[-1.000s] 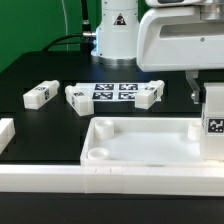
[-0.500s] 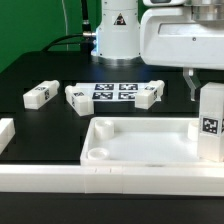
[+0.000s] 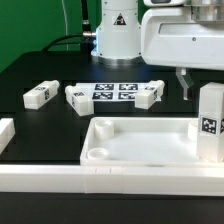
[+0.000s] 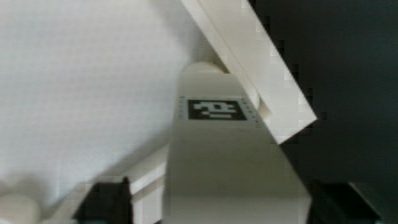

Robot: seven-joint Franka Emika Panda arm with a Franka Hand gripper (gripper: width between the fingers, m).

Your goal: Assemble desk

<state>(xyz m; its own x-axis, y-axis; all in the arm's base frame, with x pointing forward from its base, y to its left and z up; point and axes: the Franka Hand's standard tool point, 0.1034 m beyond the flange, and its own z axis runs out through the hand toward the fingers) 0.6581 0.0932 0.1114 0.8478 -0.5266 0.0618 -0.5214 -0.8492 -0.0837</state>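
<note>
The white desk top [image 3: 140,143] lies upside down at the front, with a round socket [image 3: 97,155] in its near corner. One square white leg [image 3: 211,120] with a tag stands upright in the corner at the exterior view's right. My gripper [image 3: 190,88] hangs just above and beside that leg's top, apart from it. In the wrist view the leg [image 4: 222,150] and its tag [image 4: 215,108] lie below, between my dark fingers [image 4: 111,200], which stand wide apart. My gripper [image 4: 228,208] is open and holds nothing.
Three loose white legs [image 3: 40,94], [image 3: 77,98], [image 3: 148,95] lie behind the desk top around the marker board [image 3: 112,93]. White border rails run along the front [image 3: 100,180] and the exterior view's left [image 3: 5,135]. The robot base [image 3: 118,30] stands at the back.
My gripper has opened slightly but stayed in place. The leg stays standing in its corner socket.
</note>
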